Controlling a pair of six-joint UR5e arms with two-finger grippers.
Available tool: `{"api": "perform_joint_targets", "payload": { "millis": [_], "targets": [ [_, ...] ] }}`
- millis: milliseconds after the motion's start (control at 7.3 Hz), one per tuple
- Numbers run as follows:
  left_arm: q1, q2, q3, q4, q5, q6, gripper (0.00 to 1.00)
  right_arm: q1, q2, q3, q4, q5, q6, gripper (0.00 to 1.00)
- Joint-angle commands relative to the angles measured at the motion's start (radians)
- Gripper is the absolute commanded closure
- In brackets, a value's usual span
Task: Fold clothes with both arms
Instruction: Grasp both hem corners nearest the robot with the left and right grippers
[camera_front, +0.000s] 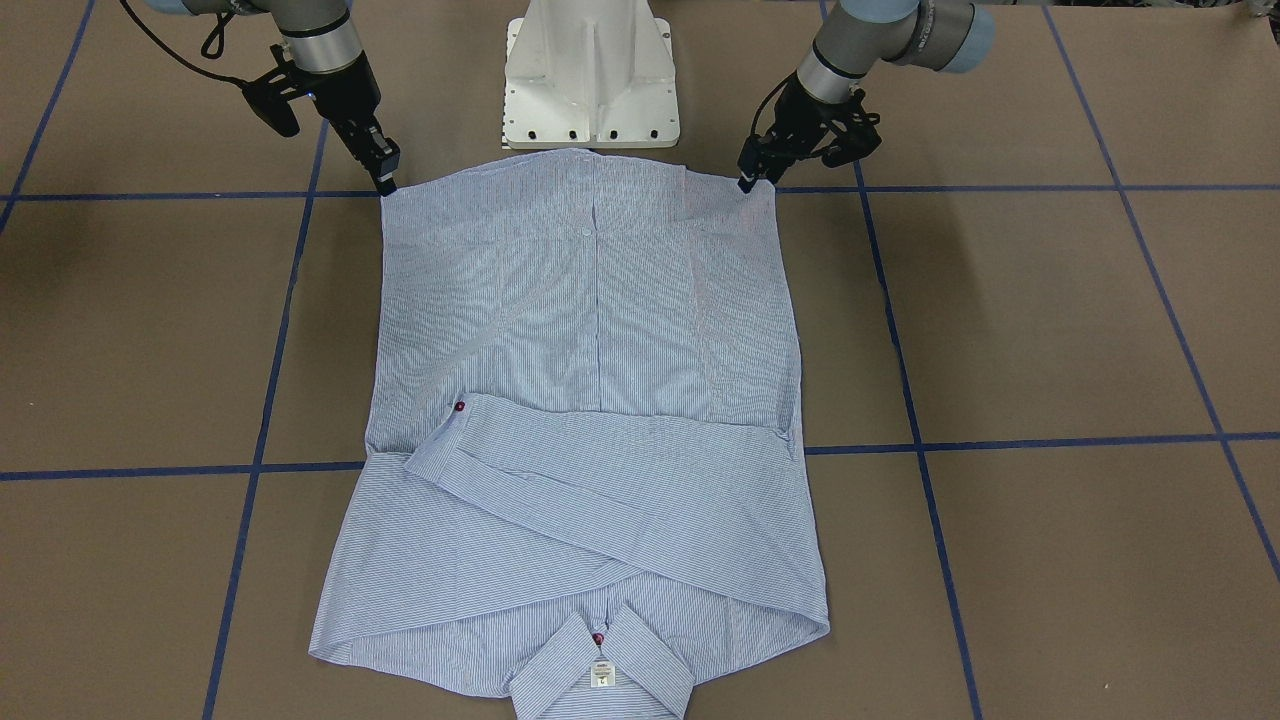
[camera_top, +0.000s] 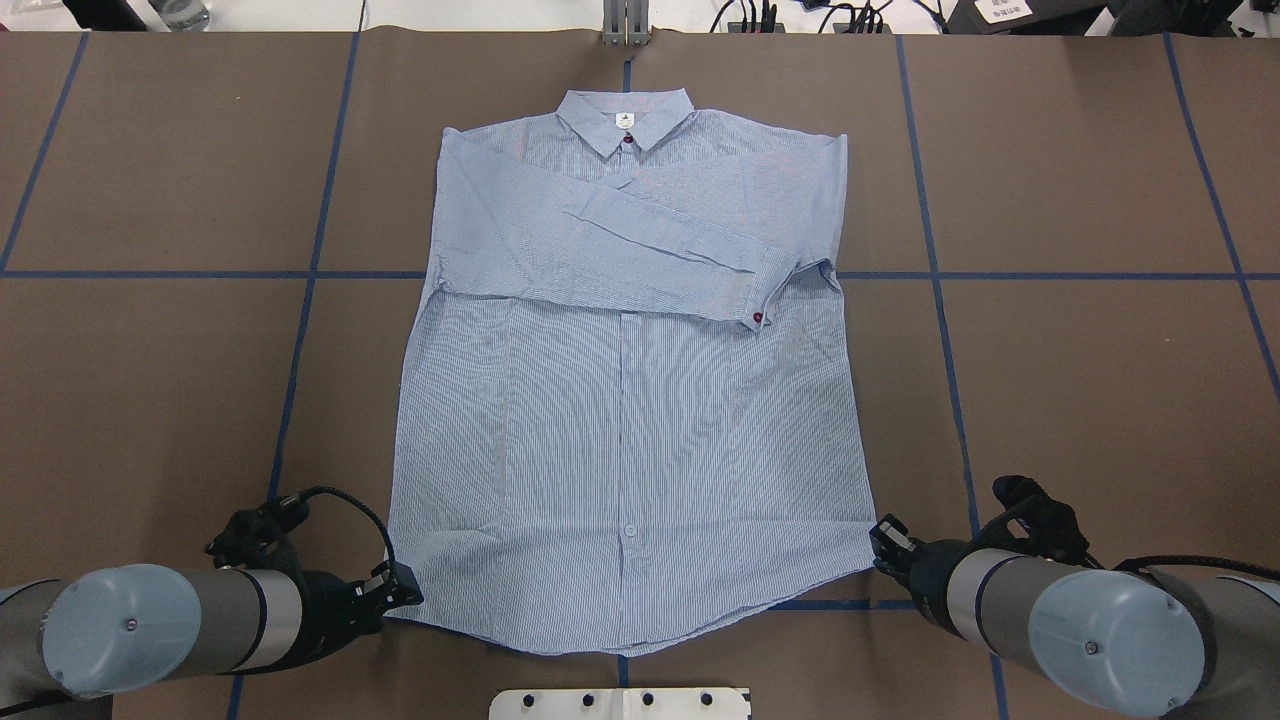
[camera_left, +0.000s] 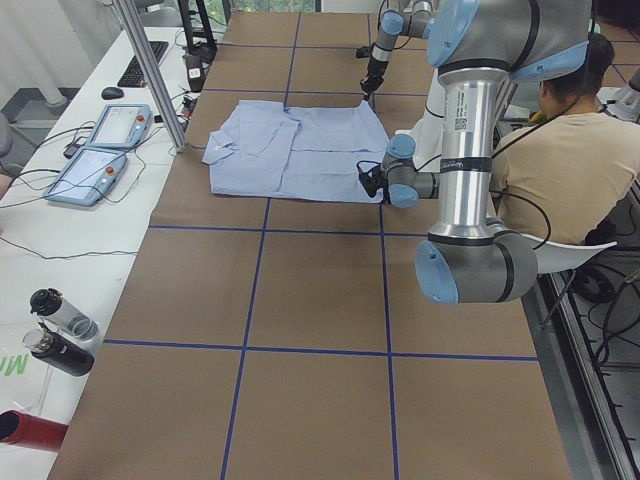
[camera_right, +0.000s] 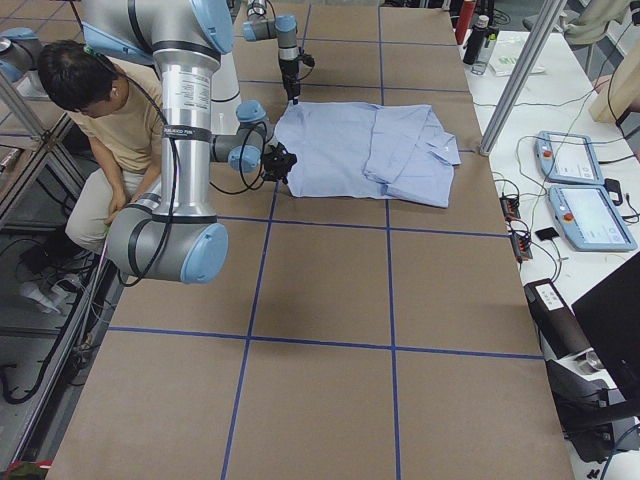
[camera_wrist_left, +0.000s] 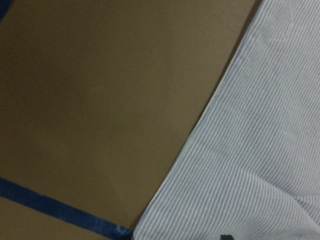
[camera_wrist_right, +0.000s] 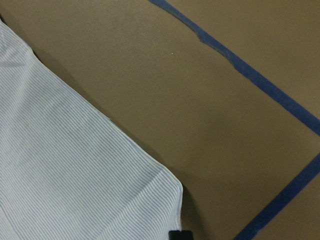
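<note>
The light-blue striped shirt (camera_front: 590, 350) (camera_top: 620, 400) lies flat, front up, on the brown table. Its collar (camera_top: 625, 118) points away from the robot and both sleeves are folded across the chest. My left gripper (camera_front: 752, 180) (camera_top: 403, 585) sits low at one hem corner, closing on that corner. At the other hem corner my right gripper (camera_front: 387, 180) (camera_top: 882, 538) is shut. Each wrist view shows the hem (camera_wrist_left: 250, 150) (camera_wrist_right: 60, 165) flat on the table, with a dark fingertip at the bottom edge.
The white pedestal base (camera_front: 590, 80) stands just behind the hem. A person (camera_left: 560, 150) sits behind the robot. Two teach pendants (camera_left: 100, 150) and some bottles (camera_left: 60, 330) lie on the white bench beyond the collar side. Blue tape lines (camera_top: 300, 330) cross the table.
</note>
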Motion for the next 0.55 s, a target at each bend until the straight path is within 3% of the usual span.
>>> {"api": "perform_joint_targets", "payload": {
  "millis": [0, 137, 411],
  "targets": [
    [0.001, 0.007, 0.000, 0.000, 0.000, -0.001, 0.92, 0.001, 0.000, 0.002, 0.001, 0.000, 0.000, 1.00],
    [0.001, 0.007, -0.003, 0.000, 0.000, -0.001, 1.00, 0.001, 0.000, 0.000, 0.001, 0.000, 0.000, 1.00],
    [-0.004, 0.008, -0.014, 0.000, -0.006, 0.011, 1.00, -0.001, -0.002, -0.001, -0.001, 0.000, 0.000, 1.00]
  ]
}}
